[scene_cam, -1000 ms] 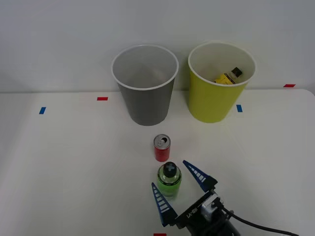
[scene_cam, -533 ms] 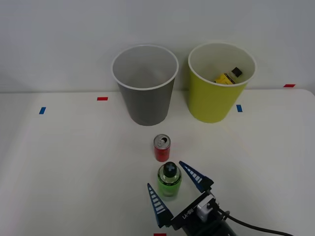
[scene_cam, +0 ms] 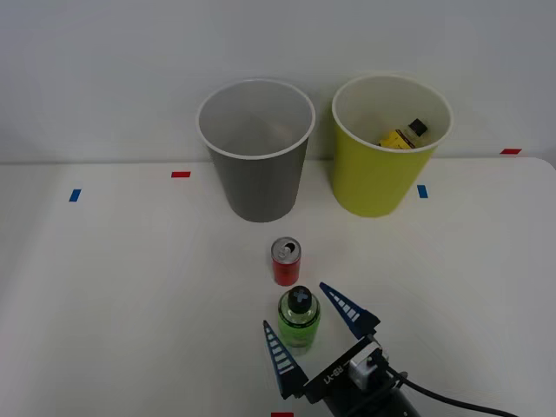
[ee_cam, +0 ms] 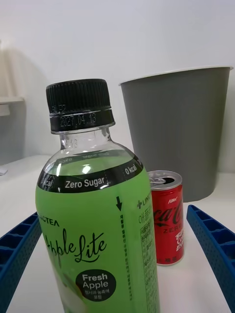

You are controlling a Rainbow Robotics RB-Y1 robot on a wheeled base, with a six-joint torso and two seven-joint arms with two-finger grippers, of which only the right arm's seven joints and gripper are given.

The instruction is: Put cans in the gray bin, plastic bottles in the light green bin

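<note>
A green bottle (scene_cam: 299, 319) with a black cap stands upright near the table's front edge, between the open blue fingers of my right gripper (scene_cam: 307, 325). Neither finger visibly touches it. In the wrist view the green bottle (ee_cam: 98, 230) stands very close, with a blue finger (ee_cam: 214, 249) on either side. The red can (scene_cam: 286, 261) stands upright just behind the bottle; the red can (ee_cam: 166, 217) is also seen past it. Farther back stand the gray bin (scene_cam: 256, 152) and, to its right, the light green bin (scene_cam: 388, 148), which holds a yellow-labelled bottle (scene_cam: 402, 135).
The white table (scene_cam: 113, 287) has small red and blue tape marks near its back edge and one red mark at the front edge. A pale wall rises behind the bins. Open tabletop lies to the left and right of the bottle.
My gripper shifted slightly left and forward around the green bottle, then eased back a little. Its fingers stay open, and the bottle, can and bins have not moved.
</note>
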